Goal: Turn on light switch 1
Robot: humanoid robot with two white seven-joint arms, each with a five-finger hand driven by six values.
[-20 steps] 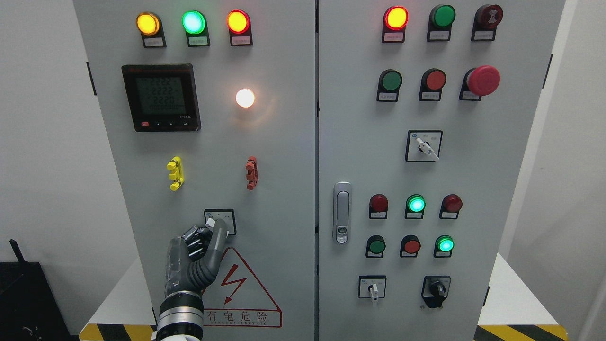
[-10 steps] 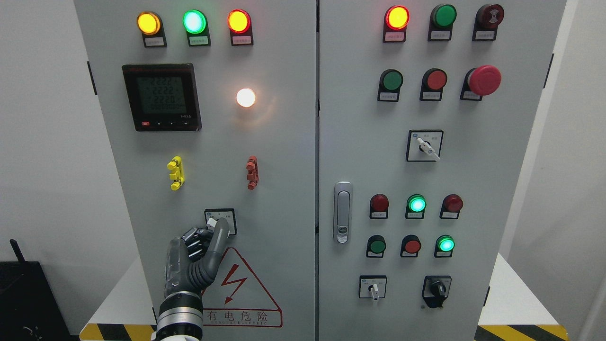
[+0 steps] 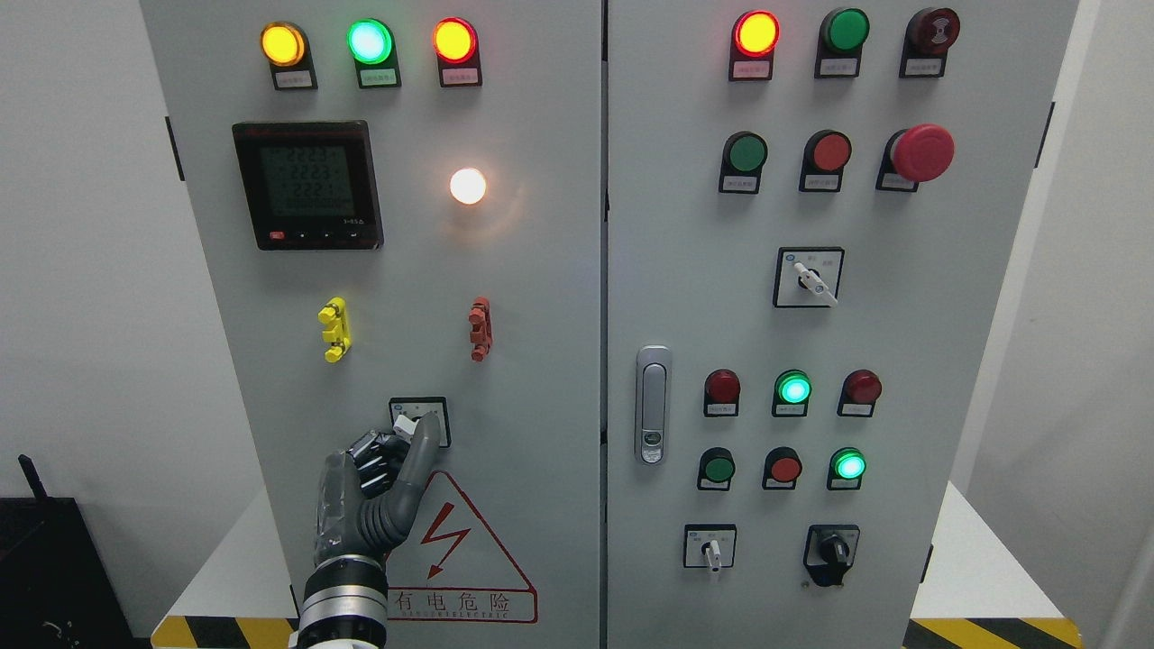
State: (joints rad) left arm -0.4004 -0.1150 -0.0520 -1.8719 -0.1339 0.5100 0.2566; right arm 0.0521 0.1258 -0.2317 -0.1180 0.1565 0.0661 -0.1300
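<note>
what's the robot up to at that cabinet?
The left hand is up at the small rotary switch low on the cabinet's left door, thumb and curled fingers pinching its white knob. The round white lamp above is lit, beside the meter. The right hand is out of view, and nothing on the right door is being touched.

The robot hand (image 3: 374, 482) hides the switch (image 3: 419, 422) knob — labels seem unreadably small.
</note>
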